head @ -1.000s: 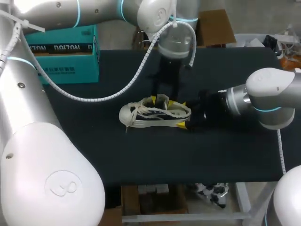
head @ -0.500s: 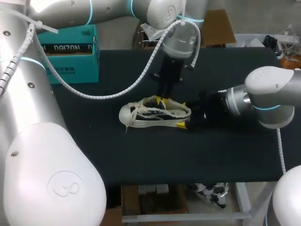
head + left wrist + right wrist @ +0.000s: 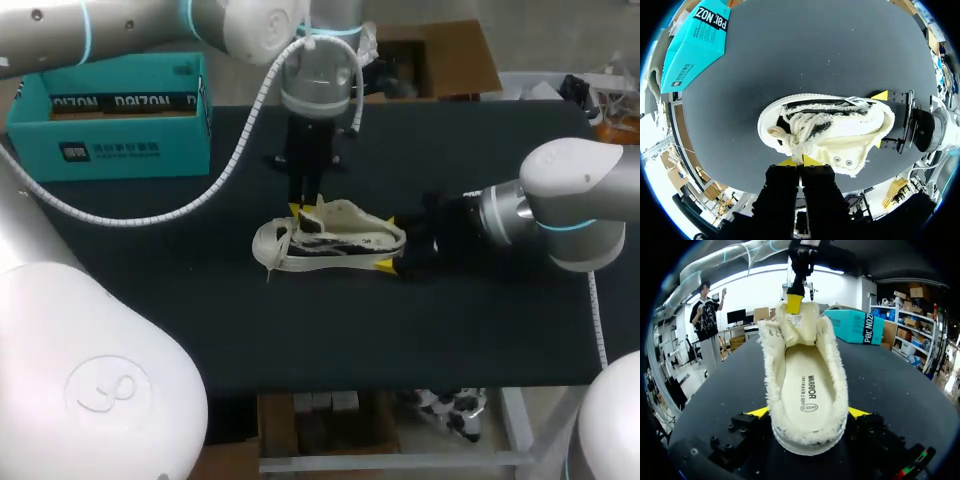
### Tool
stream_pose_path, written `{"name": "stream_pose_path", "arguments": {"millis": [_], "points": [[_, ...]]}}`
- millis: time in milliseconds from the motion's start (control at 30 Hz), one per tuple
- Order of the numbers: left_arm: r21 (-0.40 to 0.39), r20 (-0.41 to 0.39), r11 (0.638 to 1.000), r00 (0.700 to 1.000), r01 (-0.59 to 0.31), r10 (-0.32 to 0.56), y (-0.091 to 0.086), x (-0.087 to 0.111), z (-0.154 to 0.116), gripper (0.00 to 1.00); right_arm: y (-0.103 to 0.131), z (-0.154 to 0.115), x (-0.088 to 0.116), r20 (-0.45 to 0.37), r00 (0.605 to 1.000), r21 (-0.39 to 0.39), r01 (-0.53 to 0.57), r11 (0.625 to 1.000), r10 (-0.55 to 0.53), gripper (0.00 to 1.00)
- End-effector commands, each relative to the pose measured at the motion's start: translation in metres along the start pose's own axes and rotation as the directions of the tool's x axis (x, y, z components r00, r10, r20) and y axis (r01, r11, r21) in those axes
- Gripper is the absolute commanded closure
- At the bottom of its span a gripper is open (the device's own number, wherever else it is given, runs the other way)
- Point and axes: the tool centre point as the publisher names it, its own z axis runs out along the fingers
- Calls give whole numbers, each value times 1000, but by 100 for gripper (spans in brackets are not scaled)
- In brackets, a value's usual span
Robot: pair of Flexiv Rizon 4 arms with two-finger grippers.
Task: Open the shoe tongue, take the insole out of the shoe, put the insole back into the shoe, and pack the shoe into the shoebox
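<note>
Head view: the table (image 3: 300, 330) carries the teal shoebox (image 3: 120, 150) at its far left corner and the shoe (image 3: 330, 245) at mid-table. Right gripper (image 3: 388, 243) is clamped across the heel. Left gripper (image 3: 305, 208), pinched on the shoe tongue (image 3: 799, 325), has travelled toeward over the last second, folding the tongue forward. Judgement: the opening step is nearly complete; the insole (image 3: 807, 385) lies exposed inside the shoe, ready for extraction.

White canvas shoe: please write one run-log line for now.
left gripper: shut on cream shoe tongue | right gripper: shut on heel of white canvas shoe | printed insole: inside
</note>
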Motion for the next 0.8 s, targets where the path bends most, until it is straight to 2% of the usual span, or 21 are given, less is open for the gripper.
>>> {"name": "stream_pose_path", "arguments": {"millis": [33,400,567,700,733,800], "points": [[109,-199,994,980,21,1,5,-23,9,100,-2,3,-1,0,1000,-3,0,1000,0,100],[49,-207,998,978,38,-27,-17,-33,42,100,-2,3,-1,0,1000,-3,0,1000,0,100],[55,-206,999,979,3,8,-16,-34,40,98,-2,3,-1,0,1000,-3,0,1000,0,100],[115,-207,993,976,-40,64,-5,-39,21,13,-2,3,-1,0,1000,-3,0,1000,0,100],[136,-210,989,974,-58,86,-2,-40,14,0,-2,3,-1,0,1000,-3,0,1000,0,100],[187,-198,978,971,-97,134,7,-42,-2,0,-2,3,-1,0,1000,-3,0,1000,0,100]]}}
